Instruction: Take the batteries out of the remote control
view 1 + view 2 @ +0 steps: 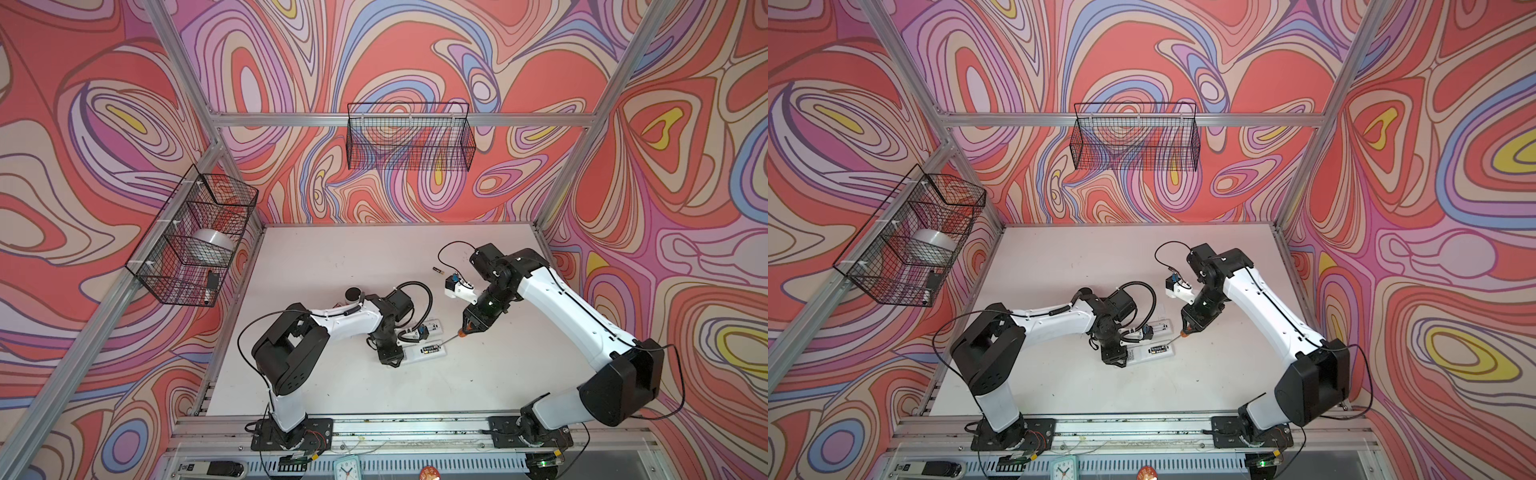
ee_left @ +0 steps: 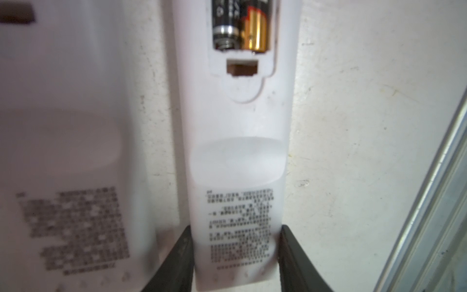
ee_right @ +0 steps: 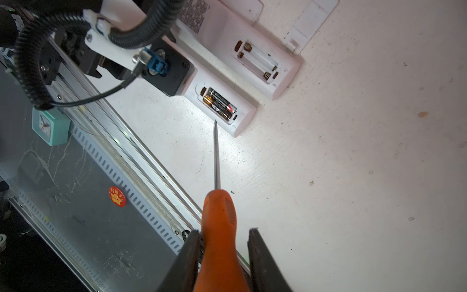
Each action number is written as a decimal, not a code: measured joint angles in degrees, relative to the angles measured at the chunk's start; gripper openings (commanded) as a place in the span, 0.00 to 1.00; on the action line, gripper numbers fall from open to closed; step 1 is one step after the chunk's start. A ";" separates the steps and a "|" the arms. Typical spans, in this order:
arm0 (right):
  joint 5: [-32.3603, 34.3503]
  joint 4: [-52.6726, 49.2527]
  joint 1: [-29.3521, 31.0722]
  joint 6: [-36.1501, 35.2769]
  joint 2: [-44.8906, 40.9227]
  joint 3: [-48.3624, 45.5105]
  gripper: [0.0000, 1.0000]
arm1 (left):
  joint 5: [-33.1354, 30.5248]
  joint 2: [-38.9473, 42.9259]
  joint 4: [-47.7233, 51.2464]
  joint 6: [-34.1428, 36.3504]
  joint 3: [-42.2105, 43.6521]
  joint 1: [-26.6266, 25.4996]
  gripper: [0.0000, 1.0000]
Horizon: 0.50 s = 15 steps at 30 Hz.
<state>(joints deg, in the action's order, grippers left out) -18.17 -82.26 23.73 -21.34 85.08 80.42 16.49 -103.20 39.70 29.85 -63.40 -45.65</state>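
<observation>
A white remote control (image 2: 237,113) lies back up on the table with its compartment open. Two black and gold batteries (image 2: 240,25) sit side by side inside it, also seen in the right wrist view as batteries (image 3: 219,103). My left gripper (image 2: 235,235) is shut on the remote's printed end, one finger on each side. My right gripper (image 3: 223,232) is shut on an orange-handled screwdriver (image 3: 218,215). Its thin metal tip (image 3: 215,122) hovers just short of the remote's long edge beside the batteries. In a top view both grippers, left (image 1: 392,359) and right (image 1: 467,328), flank this remote (image 1: 428,351).
A second white remote (image 3: 252,48) with an empty compartment lies parallel, just behind the first. A white battery cover (image 3: 310,22) rests beyond it. One loose battery (image 1: 438,270) lies further back. Wire baskets (image 1: 191,237) (image 1: 409,137) hang on the frame. An aluminium rail (image 3: 131,141) edges the table front.
</observation>
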 measured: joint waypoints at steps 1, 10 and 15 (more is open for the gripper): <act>0.02 0.31 0.00 0.04 0.11 -0.04 0.12 | -0.02 0.00 0.00 0.00 0.00 0.00 0.28; 1.40 1.84 0.00 1.64 0.96 -2.12 0.11 | -0.02 -0.13 0.24 -0.02 -0.22 0.00 0.28; 2.10 2.43 0.00 2.91 1.03 -2.75 0.11 | -0.02 -0.37 0.61 -0.02 -0.52 0.00 0.28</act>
<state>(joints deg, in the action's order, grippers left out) -16.08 -79.83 23.73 -18.44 86.11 77.67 16.47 -103.57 40.32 29.82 -63.92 -45.65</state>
